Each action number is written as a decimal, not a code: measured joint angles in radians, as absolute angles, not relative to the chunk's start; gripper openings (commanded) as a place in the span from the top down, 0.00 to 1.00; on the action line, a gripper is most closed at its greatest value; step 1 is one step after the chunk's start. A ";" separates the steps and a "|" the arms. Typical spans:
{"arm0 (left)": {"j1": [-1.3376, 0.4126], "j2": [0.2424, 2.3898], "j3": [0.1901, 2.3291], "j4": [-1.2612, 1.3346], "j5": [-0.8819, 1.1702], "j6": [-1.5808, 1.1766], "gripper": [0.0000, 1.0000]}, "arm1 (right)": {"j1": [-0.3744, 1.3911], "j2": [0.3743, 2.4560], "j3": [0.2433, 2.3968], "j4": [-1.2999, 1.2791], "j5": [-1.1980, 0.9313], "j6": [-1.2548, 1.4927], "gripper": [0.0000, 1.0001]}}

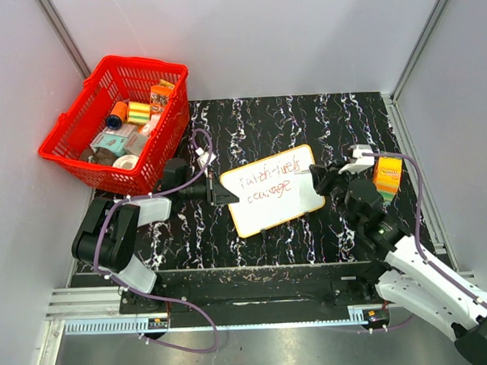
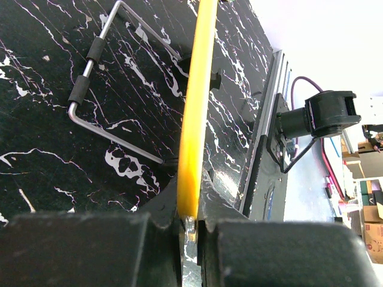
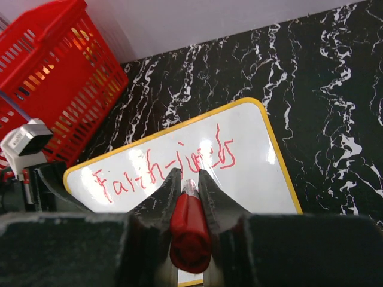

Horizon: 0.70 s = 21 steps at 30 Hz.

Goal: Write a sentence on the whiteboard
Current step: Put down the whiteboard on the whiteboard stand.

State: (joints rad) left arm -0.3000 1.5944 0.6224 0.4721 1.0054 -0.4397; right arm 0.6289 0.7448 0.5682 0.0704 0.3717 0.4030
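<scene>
Whiteboard (image 1: pixel 272 191) sat mid-table on the black marbled mat (image 1: pixel 321 114), skewed so that its long edges ran up toward the far right. Left gripper (image 1: pixel 219 188) had the board's left edge. In the left wrist view the orange-yellow rim (image 2: pixel 194 107) appeared edge-on, pinched tight between the two fingers with no gap on either side. In the same view a bent wire bracket (image 2: pixel 96 89) with two black sleeves lay against the mat beside the rim. Whether it was joined to the board could not be told. Right gripper (image 1: pixel 316 178) was at the board's right end, closed around a red marker (image 3: pixel 190 230) with the fingers snug on both sides of the barrel. From the right wrist camera the marker tip pointed down at the white surface just below the upper line of writing. Contact between tip and board could not be confirmed. The sentence (image 1: pixel 266 181) was in thin red strokes on two lines, both following the board's slant. The upper line seemed to begin "Faith" followed by a dash and a second word, and the lower line was a single shorter word. Neither was fully legible. The right wrist view showed only the upper line, as the gripper blocked the lower. Red basket (image 1: pixel 116 123) with small packages stood at the far left corner, apart from the board. An orange carton (image 1: pixel 387 179) stood just beside the right arm, near the right edge of the mat.
</scene>
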 measured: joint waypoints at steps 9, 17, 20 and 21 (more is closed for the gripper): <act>-0.301 1.594 0.622 0.467 0.995 -0.431 0.80 | 0.629 0.690 0.568 0.063 0.371 0.404 1.00; -0.304 1.594 0.620 0.439 0.916 -0.366 0.58 | 0.629 0.689 0.565 0.063 0.372 0.406 1.00; -0.305 1.584 0.610 0.438 0.891 -0.355 0.46 | 0.629 0.684 0.554 0.062 0.372 0.407 1.00; -0.305 1.578 0.604 0.437 0.883 -0.351 0.41 | 0.629 0.683 0.551 0.062 0.372 0.408 1.00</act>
